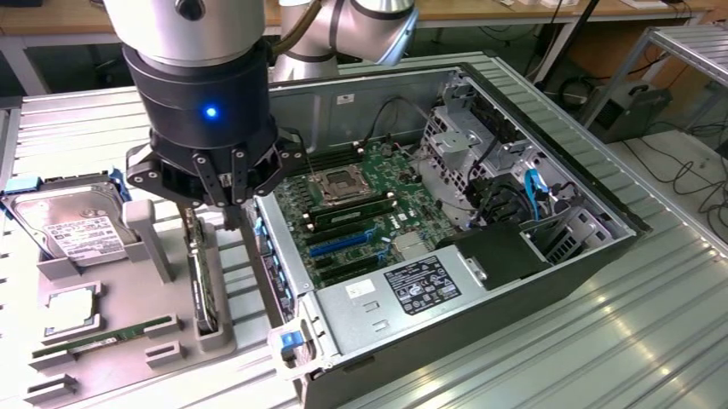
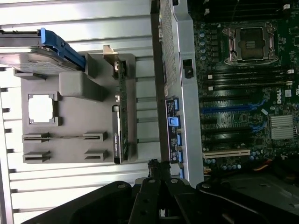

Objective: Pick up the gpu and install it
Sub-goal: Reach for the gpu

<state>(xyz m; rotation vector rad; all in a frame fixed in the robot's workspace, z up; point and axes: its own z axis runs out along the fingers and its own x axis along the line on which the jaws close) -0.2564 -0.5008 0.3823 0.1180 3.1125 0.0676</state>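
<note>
The tool (image 1: 234, 207) hangs with fingers pressed together, pinching nothing, off to the side of the gpu (image 1: 206, 285). The gpu stands on edge in a slot of the gray tray (image 1: 136, 294), beside the open computer case (image 1: 546, 285).

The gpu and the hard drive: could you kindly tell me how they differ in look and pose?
The gpu is a thin dark card; the hard drive is a thicker silver box with a white label. The gpu stands on edge in a slot; the hard drive leans with its label face showing. The hard drive has blue rails, the gpu none. Both sit in the grey holder.
</note>
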